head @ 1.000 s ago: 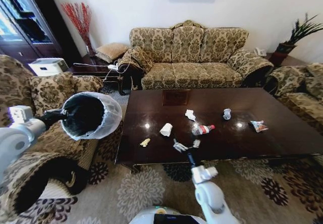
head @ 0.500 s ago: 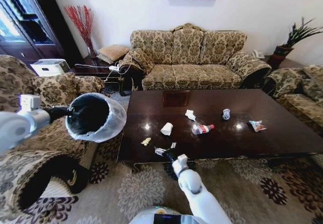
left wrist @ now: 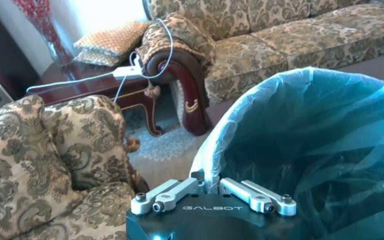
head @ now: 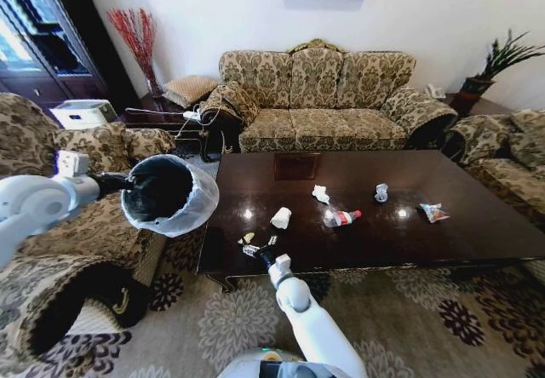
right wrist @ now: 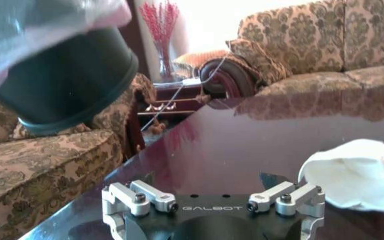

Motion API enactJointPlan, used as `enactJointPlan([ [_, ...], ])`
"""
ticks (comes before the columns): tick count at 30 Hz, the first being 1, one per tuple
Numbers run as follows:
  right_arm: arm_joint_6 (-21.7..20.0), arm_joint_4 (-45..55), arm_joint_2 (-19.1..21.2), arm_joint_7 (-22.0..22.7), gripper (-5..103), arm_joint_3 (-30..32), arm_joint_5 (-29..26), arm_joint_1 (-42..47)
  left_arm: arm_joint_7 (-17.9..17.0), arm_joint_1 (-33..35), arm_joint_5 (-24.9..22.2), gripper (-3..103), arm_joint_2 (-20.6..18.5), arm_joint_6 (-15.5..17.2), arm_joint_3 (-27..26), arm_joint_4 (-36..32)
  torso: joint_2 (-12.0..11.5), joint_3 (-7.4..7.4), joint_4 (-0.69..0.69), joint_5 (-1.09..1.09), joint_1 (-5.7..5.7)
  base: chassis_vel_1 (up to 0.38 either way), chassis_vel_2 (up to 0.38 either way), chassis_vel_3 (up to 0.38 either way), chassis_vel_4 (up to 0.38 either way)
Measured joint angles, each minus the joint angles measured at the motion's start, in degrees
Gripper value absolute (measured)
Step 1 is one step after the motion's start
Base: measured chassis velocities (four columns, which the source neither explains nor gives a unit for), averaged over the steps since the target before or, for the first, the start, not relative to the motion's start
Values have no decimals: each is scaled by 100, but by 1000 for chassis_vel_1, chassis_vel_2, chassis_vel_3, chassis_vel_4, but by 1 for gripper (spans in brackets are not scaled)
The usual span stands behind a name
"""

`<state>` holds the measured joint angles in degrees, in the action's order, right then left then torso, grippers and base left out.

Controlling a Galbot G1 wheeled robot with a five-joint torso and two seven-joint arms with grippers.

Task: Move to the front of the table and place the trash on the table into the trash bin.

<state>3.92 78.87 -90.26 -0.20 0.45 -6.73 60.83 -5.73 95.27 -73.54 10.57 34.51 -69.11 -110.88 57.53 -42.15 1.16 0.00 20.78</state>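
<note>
One dark wooden table fills the centre and right of the head view, with one trash bin at centre left. Six pieces of trash lie on the table: two crumpled white papers, one plastic bottle, one crushed cup, one snack wrapper and one yellowish scrap. Two grippers are visible: the left gripper and the right gripper.

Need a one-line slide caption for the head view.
Left gripper holds bag-lined black trash bin beside glossy dark table; open right gripper near yellowish scrap.
</note>
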Motion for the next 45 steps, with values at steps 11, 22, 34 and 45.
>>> enactJointPlan([
  [11, 22, -583, -186, -117, 86, 27, 39, -96, -54, -19, -18, 0, 36, -92, 36, -126, 0, 0, 0, 0, -1, 0, 0, 0, 0],
  [22, 89, -746, -212, -208, 48, 88, 201, -123, -118, 1, -7, 0, 128, -311, 51, -69, 0, 0, 1, 1, -2, 0, 0, 0, 0],
  [34, 99, -842, -197, -191, 4, 155, 202, -195, -97, -33, 0, 0, 114, -367, 94, -48, 0, 0, 1, 1, -1, 0, 0, 0, 0],
  [45, 153, -606, -192, -249, 0, 135, 57, -144, -83, -52, 4, 0, 55, -391, 107, 6, 0, 0, 1, 0, -1, 0, 0, 0, 0],
])
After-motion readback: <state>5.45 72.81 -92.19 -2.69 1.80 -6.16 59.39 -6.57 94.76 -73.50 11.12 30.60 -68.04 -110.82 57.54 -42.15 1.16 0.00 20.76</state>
